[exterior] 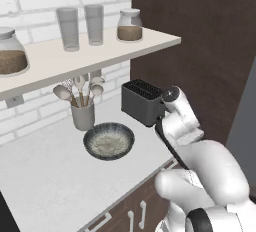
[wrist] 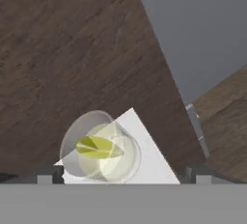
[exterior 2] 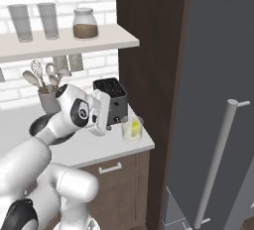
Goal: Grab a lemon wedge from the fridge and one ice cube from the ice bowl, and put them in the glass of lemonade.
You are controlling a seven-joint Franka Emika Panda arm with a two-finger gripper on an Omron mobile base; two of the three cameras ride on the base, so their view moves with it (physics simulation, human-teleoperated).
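Left base view: I see my white arm rising from the lower right, its hand in front of the black toaster (exterior: 141,101) at the right end of the pale counter (exterior: 45,181). The ice bowl (exterior: 108,141), dark outside and speckled whitish inside, sits on the counter just left of the arm, with the grey utensil cup (exterior: 83,115) of spoons behind it. On the shelf (exterior: 75,58) above stand two greyish tumblers (exterior: 80,26) and two lidded jars (exterior: 130,26) with brown contents.

Right base view: the gripper (exterior 2: 102,114) hangs sideways in front of the toaster (exterior 2: 111,100), pointing right toward the glass of lemonade (exterior 2: 132,129), which stands near the counter's right corner beside the dark wood panel (exterior 2: 149,75). A yellow-green lemon wedge (exterior 2: 134,125) shows inside the glass. The fridge (exterior 2: 213,75) fills the right side, its grey door swung open and its long silver bar handle (exterior 2: 218,164) running down it. The ice bowl (exterior 2: 37,125) is partly hidden behind my arm.

Hand view: I look down on the glass of lemonade (wrist: 103,151) on the white counter corner (wrist: 149,160), with the lemon wedge (wrist: 99,147) lying in the pale liquid. The two dark fingertips (wrist: 46,175) stand wide apart at either side of the bottom edge, released and holding nothing; the glass sits between them and nearer the left one. Brown wood panelling (wrist: 72,49) and the grey fridge door (wrist: 202,25) lie beyond
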